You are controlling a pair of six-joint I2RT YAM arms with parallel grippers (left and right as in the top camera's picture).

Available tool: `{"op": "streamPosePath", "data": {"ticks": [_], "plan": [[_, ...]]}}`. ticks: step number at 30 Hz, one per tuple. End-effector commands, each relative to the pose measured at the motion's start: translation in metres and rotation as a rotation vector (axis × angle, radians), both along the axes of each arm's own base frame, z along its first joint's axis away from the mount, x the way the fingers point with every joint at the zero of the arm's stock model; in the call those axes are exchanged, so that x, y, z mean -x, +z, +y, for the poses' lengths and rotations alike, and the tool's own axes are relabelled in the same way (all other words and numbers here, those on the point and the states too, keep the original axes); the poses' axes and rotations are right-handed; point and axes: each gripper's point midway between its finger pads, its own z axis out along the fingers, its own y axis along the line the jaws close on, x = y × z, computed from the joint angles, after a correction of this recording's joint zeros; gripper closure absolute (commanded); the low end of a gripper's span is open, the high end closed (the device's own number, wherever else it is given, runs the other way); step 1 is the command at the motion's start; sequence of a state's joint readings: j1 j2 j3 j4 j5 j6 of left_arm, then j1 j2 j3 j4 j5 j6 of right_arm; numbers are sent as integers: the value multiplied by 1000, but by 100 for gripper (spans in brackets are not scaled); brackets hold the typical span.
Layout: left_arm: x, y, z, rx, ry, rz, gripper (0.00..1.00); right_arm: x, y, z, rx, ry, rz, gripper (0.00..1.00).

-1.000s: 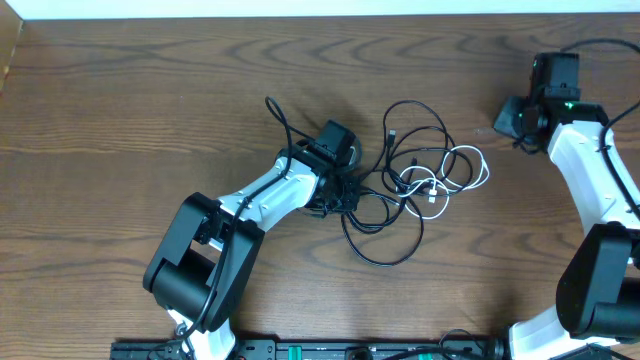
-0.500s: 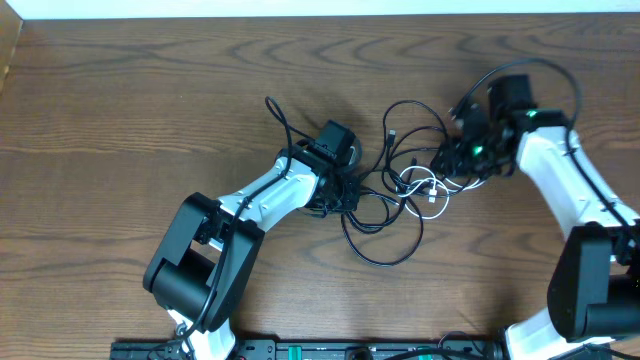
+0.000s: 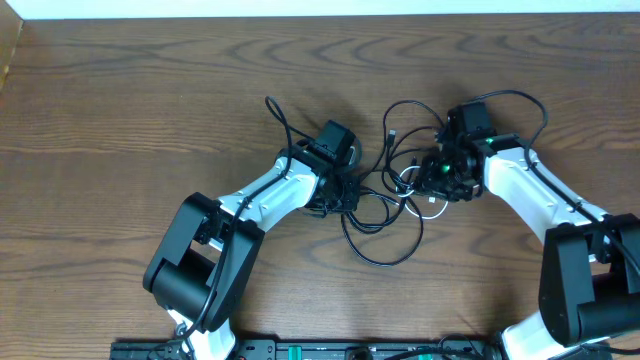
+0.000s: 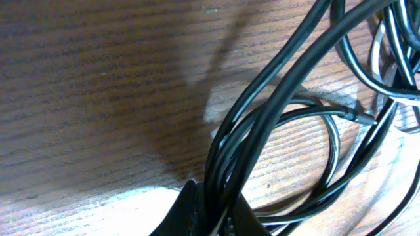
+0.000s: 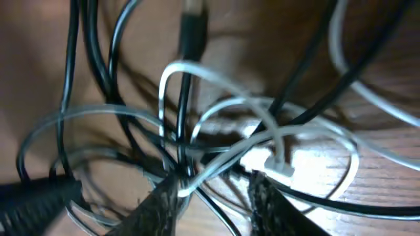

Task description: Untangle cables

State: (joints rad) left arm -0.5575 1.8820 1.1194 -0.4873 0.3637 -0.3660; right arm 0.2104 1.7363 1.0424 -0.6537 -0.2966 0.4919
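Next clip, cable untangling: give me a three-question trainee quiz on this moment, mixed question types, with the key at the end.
1. True or false: the left tool is clamped on black cables.
2. The right tool hangs over: A) the white cable; B) a coiled rope; C) a tray.
3. Fill in: the table looks made of ___.
Key: 1 true; 2 A; 3 wood.
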Motion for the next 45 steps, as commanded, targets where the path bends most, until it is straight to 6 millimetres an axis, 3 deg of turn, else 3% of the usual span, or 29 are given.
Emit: {"op": "streamPosePath", "data": {"ticks": [1, 7, 16, 21, 23, 26, 29, 32, 36, 40, 42, 43, 45], "plan": [[-1, 3, 3, -12, -5, -18, 93, -5, -2, -6, 44, -237, 30, 67], [-1, 3, 3, -12, -5, -18, 93, -4, -5, 0, 42, -284, 35, 67], [-1, 3, 3, -12, -5, -18, 92, -8, -9, -3, 77, -335, 17, 97], [-1, 3, 3, -12, -4, -18, 93, -23, -2, 0, 60, -279, -62, 99], [-1, 3, 3, -12, -5, -18, 93, -39, 12, 4, 36, -179, -157, 99], [-1, 3, 3, -12, -5, -17, 93, -62, 51, -4, 32, -110, -283, 99], [-1, 3, 3, -12, -5, -18, 93, -86, 112, -31, 51, -101, -423, 99], [-1, 3, 3, -12, -5, -18, 93, -96, 164, -61, 71, -142, -518, 99], [-1, 3, 3, -12, -5, -18, 93, -100, 203, -99, 89, -229, -595, 99], [-1, 3, 3, -12, -5, -18, 93, -92, 200, -120, 97, -276, -561, 99], [-1, 3, 3, -12, -5, -18, 93, -75, 176, -110, 64, -235, -443, 98], [-1, 3, 3, -11, -5, -18, 93, -61, 160, -95, 25, -182, -357, 87], [-1, 3, 3, -12, -5, -18, 93, -45, 140, -77, -14, -135, -250, 81]]}}
